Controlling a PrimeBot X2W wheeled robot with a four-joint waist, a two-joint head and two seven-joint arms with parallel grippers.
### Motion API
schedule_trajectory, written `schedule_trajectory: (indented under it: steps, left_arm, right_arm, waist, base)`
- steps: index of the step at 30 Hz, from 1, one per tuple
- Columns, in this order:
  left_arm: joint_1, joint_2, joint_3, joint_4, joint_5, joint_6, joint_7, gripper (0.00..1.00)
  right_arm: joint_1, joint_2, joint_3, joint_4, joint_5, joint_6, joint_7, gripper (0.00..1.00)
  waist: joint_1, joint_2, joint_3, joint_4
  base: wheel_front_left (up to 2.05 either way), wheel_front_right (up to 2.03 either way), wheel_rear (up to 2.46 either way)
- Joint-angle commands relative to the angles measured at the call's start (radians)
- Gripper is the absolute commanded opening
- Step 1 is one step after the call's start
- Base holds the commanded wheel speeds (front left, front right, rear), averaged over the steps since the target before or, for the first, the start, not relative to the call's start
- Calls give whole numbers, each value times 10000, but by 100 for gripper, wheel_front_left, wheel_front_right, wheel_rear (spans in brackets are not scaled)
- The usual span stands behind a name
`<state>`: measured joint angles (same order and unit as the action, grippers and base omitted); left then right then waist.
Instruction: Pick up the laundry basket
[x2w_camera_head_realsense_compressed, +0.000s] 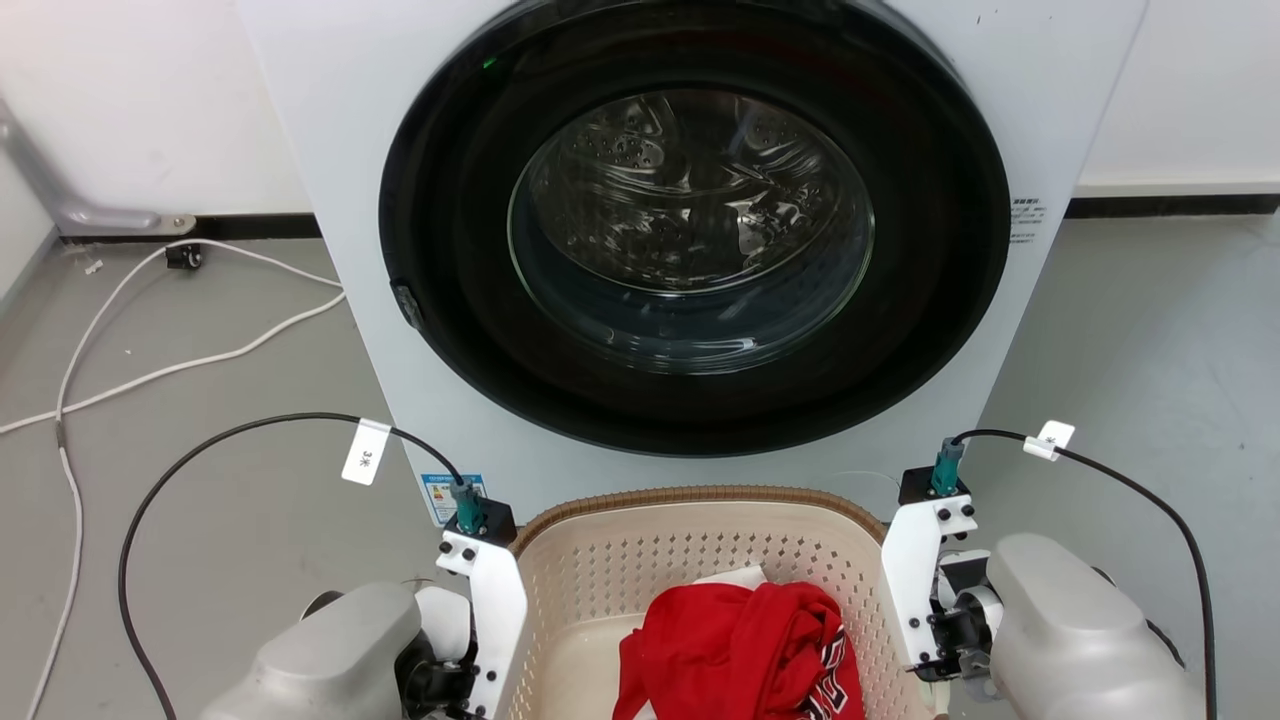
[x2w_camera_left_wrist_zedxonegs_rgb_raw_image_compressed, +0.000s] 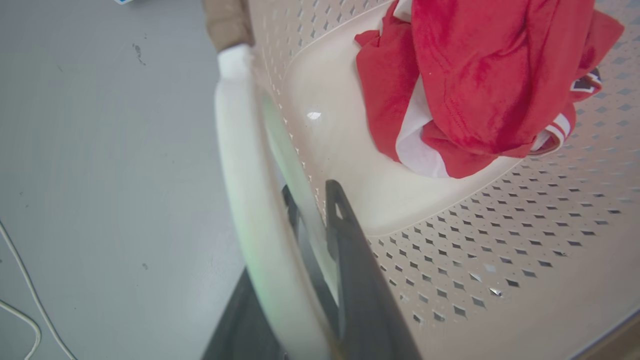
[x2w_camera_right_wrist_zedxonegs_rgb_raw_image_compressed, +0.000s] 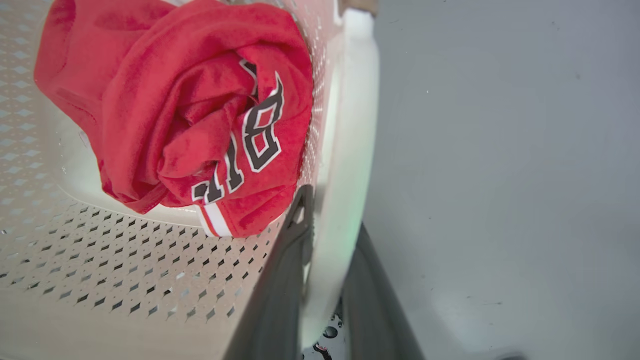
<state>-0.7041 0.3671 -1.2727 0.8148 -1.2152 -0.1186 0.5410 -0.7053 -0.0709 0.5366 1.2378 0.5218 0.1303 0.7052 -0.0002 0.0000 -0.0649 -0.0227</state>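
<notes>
At 6 o'clock of the head view, the edge cuts off the near half of the laundry basket (x2w_camera_head_realsense_compressed: 640, 565) and the red jersey (x2w_camera_head_realsense_compressed: 740, 640); at 12 o'clock, the washer (x2w_camera_head_realsense_compressed: 330, 150) top. We cannot read its sticker (x2w_camera_head_realsense_compressed: 1025, 220) at 3 o'clock. A blurred white handle (x2w_camera_left_wrist_zedxonegs_rgb_raw_image_compressed: 250, 200) covers most of the left claw (x2w_camera_left_wrist_zedxonegs_rgb_raw_image_compressed: 310, 200) outer finger, and the other handle (x2w_camera_right_wrist_zedxonegs_rgb_raw_image_compressed: 345, 150) does likewise to the right claw (x2w_camera_right_wrist_zedxonegs_rgb_raw_image_compressed: 332, 215), so neither grip is clear to us.

The grey floor (x2w_camera_head_realsense_compressed: 1150, 330) carries the white washer (x2w_camera_head_realsense_compressed: 690, 230) and loose white cables (x2w_camera_head_realsense_compressed: 240, 348) beside it.
</notes>
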Motion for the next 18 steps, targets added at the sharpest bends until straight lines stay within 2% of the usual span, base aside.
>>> schedule_trajectory:
  steps: [1, 18]
  left_arm:
    - [49, -273, -72, -308, -92, -209, 135, 0]
    - [276, -210, -89, -464, -280, -220, 337, 0]
  right_arm:
    - [-2, 97, 117, -212, 91, 8, -4, 0]
    - [179, 2, 601, -288, 662, 17, 427, 0]
  waist:
    - [2, 0, -87, 5]
    - [2, 0, -521, -94]
  base:
    - [0, 0, 0]
    - [0, 0, 0]
